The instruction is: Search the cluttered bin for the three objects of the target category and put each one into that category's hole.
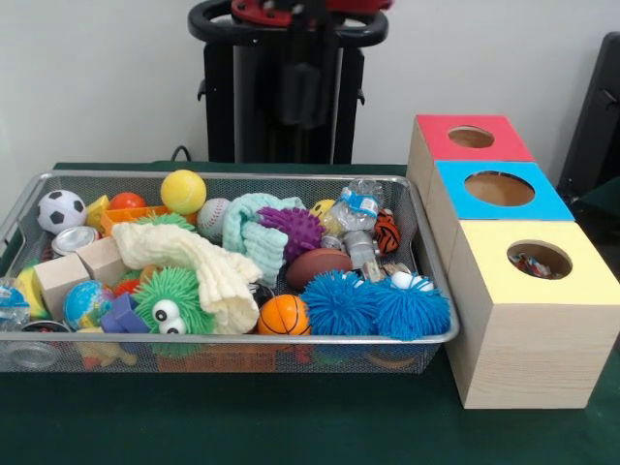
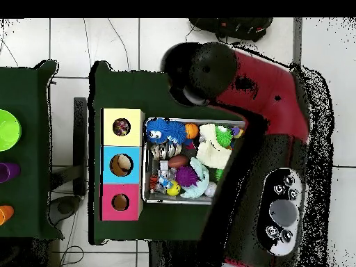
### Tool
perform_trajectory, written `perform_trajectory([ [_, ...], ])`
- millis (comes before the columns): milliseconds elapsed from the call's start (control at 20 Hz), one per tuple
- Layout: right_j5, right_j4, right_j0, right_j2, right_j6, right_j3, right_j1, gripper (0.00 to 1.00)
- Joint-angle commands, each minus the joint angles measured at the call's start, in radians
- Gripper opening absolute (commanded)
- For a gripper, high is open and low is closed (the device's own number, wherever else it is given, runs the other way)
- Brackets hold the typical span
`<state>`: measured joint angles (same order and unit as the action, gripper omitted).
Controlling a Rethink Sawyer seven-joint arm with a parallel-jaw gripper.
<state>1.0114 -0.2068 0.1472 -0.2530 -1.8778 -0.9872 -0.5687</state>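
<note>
The wire mesh bin (image 1: 427,254) sits on the green table, full of toys; it also shows in the overhead view (image 2: 147,198). The yellow-faced box (image 1: 581,271) stands nearest the camera at the right, and its round hole (image 1: 539,259) shows a bit of multicoloured cord (image 1: 530,264) inside. From above, the yellow box (image 2: 108,118) has something in its hole (image 2: 122,126). I see no rope toy among the things in the bin. The gripper shows in the front view. The red and black arm (image 2: 271,90) hangs over the bin's right part in the overhead view.
The blue-faced box (image 1: 552,206) and the red-faced box (image 1: 511,147) stand behind the yellow one. The bin holds two fuzzy blue balls (image 1: 339,302), a green fuzzy toy with eyes (image 1: 170,308), cream cloth (image 1: 208,266), a yellow ball (image 1: 183,191), a soccer ball (image 1: 61,209) and wooden blocks (image 1: 60,281).
</note>
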Motion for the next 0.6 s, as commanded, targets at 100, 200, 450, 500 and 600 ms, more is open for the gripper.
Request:
perform_trajectory([
  [100, -0.004, 0.096, 0.099, 0.229, 0.315, 0.163, 0.165, 0.0],
  [200, -0.001, 0.116, 0.107, 0.247, 0.304, 0.157, 0.155, 1.0],
  [450, -0.012, 0.131, 0.114, 0.262, 0.296, 0.156, 0.161, 1.0],
  [500, -0.012, 0.136, 0.114, 0.27, 0.29, 0.165, 0.17, 1.0],
  [600, -0.028, 0.148, 0.11, 0.275, 0.273, 0.154, 0.169, 1.0],
])
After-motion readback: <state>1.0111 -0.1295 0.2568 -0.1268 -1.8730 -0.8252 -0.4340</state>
